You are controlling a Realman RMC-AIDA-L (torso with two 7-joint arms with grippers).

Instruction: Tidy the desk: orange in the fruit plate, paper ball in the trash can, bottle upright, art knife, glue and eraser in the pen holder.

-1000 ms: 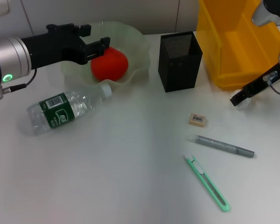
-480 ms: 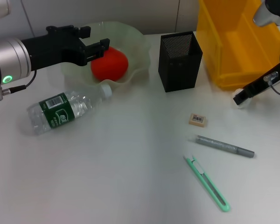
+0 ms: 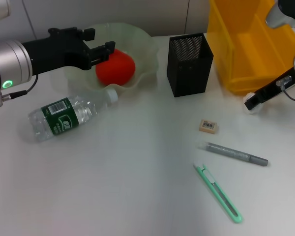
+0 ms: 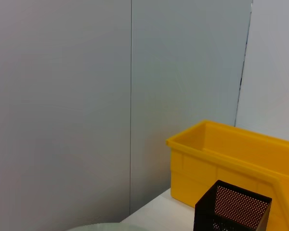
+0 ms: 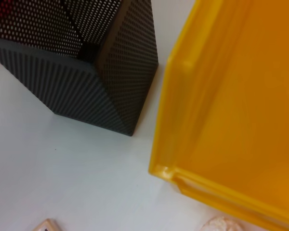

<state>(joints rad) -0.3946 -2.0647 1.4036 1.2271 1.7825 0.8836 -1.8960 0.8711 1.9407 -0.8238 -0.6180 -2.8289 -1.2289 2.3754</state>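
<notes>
Head view first: the left gripper [image 3: 101,49] hangs over the near rim of the fruit plate [image 3: 147,46], fingers spread apart with nothing between them, and the orange [image 3: 116,67] sits in the plate just beside them, so that job looks done. The bottle [image 3: 69,117] lies on its side on the desk [image 3: 128,182], cap toward the plate, not yet stood up. The black mesh pen holder [image 3: 189,64] stands between plate and yellow trash can [image 3: 253,49]. Off to the right, the right gripper [image 3: 253,102] reaches low beside the can's front corner, tip right at a pale lump that I take for the paper ball [image 3: 250,108]; whether it has closed on it, I cannot tell. The eraser [image 3: 208,126], the grey glue [image 3: 237,154] and the green art knife [image 3: 219,193] lie loose on the desk, well clear of the holder.

Left wrist view: mostly wall, with the trash can and pen holder far off; no fingers shown.

Right wrist view: looking down on the pen holder and the can's corner, a scrap of the paper ball at the edge, eraser corner too. Its placing suggests the ball is the next pick.
</notes>
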